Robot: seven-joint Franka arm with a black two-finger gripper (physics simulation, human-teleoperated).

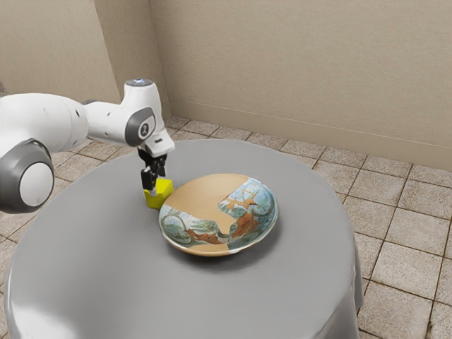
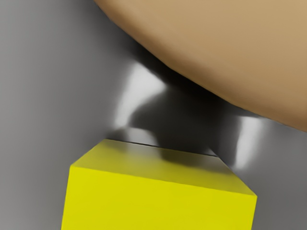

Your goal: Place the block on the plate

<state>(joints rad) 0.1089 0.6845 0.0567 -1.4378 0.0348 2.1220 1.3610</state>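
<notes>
Grey cloth-draped round table (image 1: 92, 254), fwiw. Black robot hand (image 1: 154, 188) is right at the yellow block (image 1: 163, 192), probably for a grip; can't tell if it's spread or pinching. Painted round plate (image 1: 205, 194) sits just beside the block, around four o'clock in the exterior view, so short carry imo.

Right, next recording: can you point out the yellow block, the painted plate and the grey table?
Yellow block (image 2: 158, 203): wrist view, on its large bright face.
Painted plate (image 1: 203, 196): exterior view, on the plain tan part of its inside.
Grey table (image 1: 106, 265): exterior view, on its bare top.
</notes>
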